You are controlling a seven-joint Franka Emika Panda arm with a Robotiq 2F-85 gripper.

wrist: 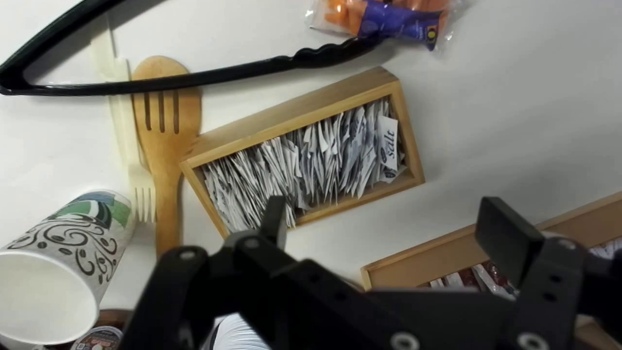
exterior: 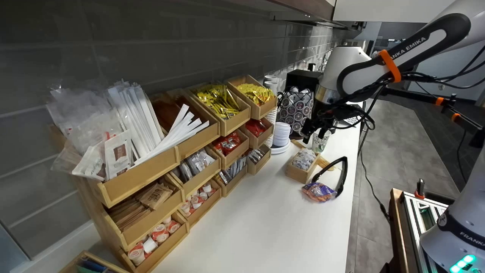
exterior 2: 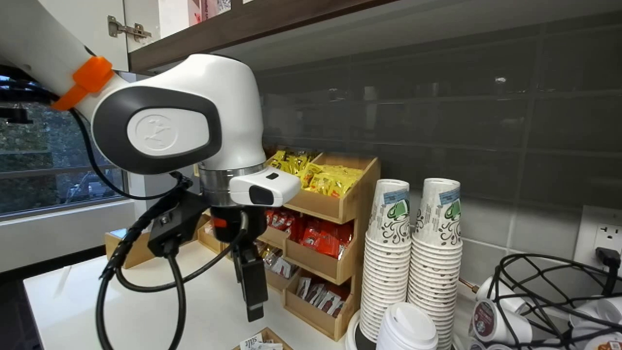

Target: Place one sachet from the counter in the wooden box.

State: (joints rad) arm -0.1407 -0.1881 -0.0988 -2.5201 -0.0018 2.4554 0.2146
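Kitchen; dark tiled wall (exterior 2: 437, 121) ran along the back, white counter (exterior: 246, 227) spread out below the gripper (wrist: 388, 214). Robot arm (exterior: 348, 72) extended over the counter. Wooden box (exterior: 201, 142), the tiered rack, stood along the wall, off to one side of the gripper; yellow packets (exterior: 259, 93) in upper compartments, red packets (exterior: 229, 144) mid-tier, creamer cups (exterior: 197, 199) at the bottom. Cup stacks (exterior 2: 435, 272) stood just beside the rack's end, near the gripper. Gripper pointed downward above the counter, fingers apart, wide gap between the tips. Black tongs (wrist: 218, 75) were below the gripper, one leg passing over a slotted wooden spoon (wrist: 167, 150). Small salt tray (wrist: 291, 114) sat below the gripper too, just beside the tongs, part of its edge covered by one finger in the wrist view. Bag of orange pieces (wrist: 379, 22), purple label, lay at the tongs' end, farther from the gripper than the tray. Patterned paper cup (wrist: 77, 238) was near the gripper, pale plastic fork (wrist: 141, 182) just beside the spoon. Sachets (wrist: 335, 150) stood packed on edge in the salt tray below the gripper, one printed "salt"; couldn't tell which was the task's.
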